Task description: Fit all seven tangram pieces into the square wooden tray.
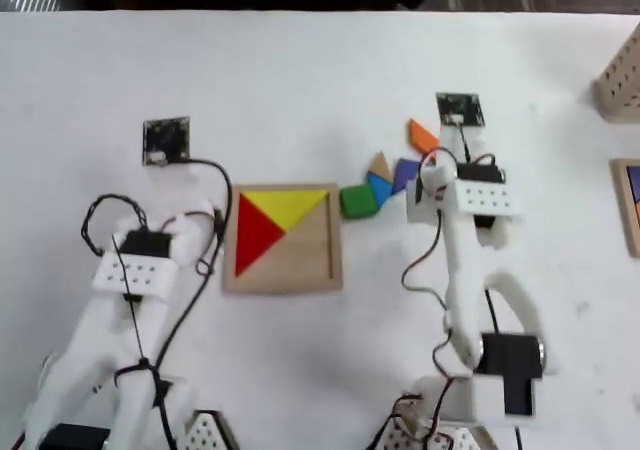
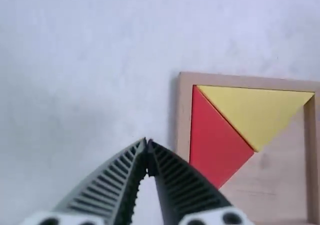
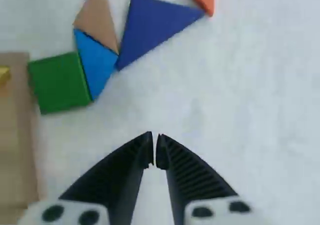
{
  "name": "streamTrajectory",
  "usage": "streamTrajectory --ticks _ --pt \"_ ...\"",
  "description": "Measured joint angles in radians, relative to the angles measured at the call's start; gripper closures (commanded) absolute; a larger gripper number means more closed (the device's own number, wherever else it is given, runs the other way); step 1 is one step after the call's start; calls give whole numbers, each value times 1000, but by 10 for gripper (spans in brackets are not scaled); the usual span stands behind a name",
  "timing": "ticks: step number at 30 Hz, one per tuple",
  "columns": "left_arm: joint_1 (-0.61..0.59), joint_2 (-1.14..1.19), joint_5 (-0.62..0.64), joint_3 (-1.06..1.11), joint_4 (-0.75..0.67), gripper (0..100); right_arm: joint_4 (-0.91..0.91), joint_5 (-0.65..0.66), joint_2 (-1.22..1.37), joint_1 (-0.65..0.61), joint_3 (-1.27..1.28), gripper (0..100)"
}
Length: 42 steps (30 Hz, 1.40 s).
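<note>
The square wooden tray (image 1: 283, 278) lies mid-table and holds a yellow triangle (image 1: 287, 207) and a red triangle (image 1: 254, 236). To its right lie a green square (image 1: 358, 200), a light blue triangle (image 1: 379, 188), a tan triangle (image 1: 380, 164), a dark blue triangle (image 1: 405, 173) and an orange piece (image 1: 423, 135). My left gripper (image 2: 147, 157) is shut and empty just off the tray's left rim (image 2: 182, 115). My right gripper (image 3: 154, 151) is shut and empty over bare table, a short way from the dark blue triangle (image 3: 150, 25) and green square (image 3: 59, 82).
Two small black boards (image 1: 166, 140) (image 1: 459, 110) with cables are mounted on the arms. A pegged wooden block (image 1: 620, 75) and part of another wooden tray (image 1: 630, 205) sit at the right edge. Loose black wires run beside the tray's left side.
</note>
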Motion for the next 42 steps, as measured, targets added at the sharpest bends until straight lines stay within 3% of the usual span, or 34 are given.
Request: streamTrajectory --ticks 6,14,30,36,42 --pt "0 0 0 0 0 977 0 -52 255 0 -245 974" --pt "0 0 0 0 0 977 107 -55 552 -9 -634 803" --pt "0 0 0 0 -5 977 370 -58 994 -37 -1318 800" --pt "0 0 0 0 -5 977 532 -60 1033 -38 -1545 799" --pt "0 0 0 0 -5 977 540 -58 1033 -43 -1683 797"
